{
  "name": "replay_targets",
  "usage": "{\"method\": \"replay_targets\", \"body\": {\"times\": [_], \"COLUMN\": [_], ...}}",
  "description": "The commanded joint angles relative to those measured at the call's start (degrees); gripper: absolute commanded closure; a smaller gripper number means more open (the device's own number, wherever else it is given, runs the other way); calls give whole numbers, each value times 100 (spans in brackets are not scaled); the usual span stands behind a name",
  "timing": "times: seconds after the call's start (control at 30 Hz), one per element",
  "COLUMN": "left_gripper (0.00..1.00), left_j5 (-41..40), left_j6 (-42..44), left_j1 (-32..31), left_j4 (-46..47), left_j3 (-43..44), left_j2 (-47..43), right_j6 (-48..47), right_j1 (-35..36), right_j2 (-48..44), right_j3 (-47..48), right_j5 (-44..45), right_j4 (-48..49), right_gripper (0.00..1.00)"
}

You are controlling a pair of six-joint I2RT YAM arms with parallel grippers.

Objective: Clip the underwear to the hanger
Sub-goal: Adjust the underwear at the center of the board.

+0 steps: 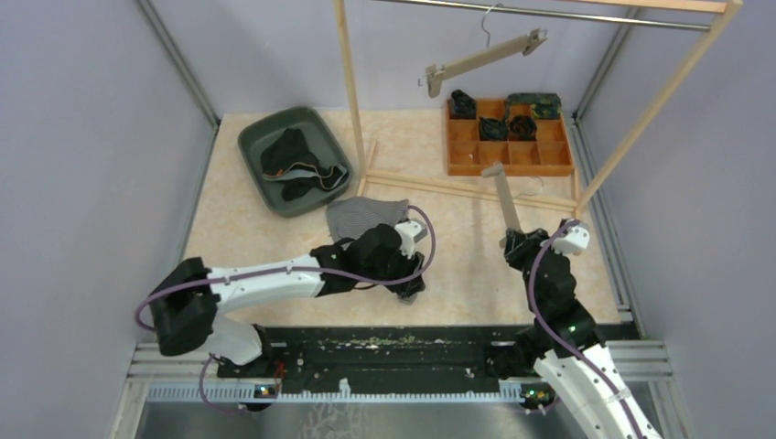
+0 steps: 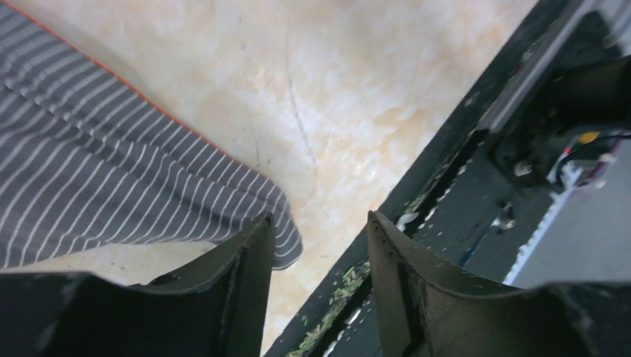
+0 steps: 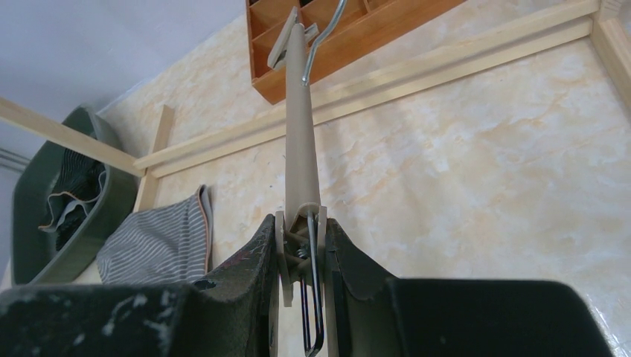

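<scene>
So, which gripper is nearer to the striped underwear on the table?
Left. The left gripper is open right at the edge of the striped underwear, one finger beside the cloth. The right gripper stands apart from it, shut on the hanger.

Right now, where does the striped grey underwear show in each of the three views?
Top external: the striped underwear lies mid-table, just right of the green bin.
Left wrist: it fills the left side, with one corner reaching between the open jaws.
Right wrist: it sits at the lower left, beside the same bin.
Shared landmark: the beige marbled tabletop under it in all three.
</scene>
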Motion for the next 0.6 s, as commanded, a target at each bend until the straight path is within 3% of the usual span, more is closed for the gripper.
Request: {"method": "replay_targets", "body": {"times": [0.0, 0.13, 0.33, 0.57], "left_gripper": [44, 44, 44, 45], "left_j5": [-642, -1323, -2991, -4421], "left_j6": [-40, 200, 369, -290], "left_j1": [-274, -634, -1517, -1976], "left_j4": [893, 772, -120, -1695], "left_j3": [-462, -534, 122, 1164], "left_j2": [-739, -744, 144, 1436], "right_j6": [-90, -94, -105, -139], "right_j1": [-63, -63, -64, -68], "right_j2": [-52, -43, -27, -52], "right_j3": [287, 280, 291, 322], "right_j5": [98, 103, 119, 144], "right_j4": [284, 291, 277, 223], "right_gripper": [100, 100, 100, 100]}}
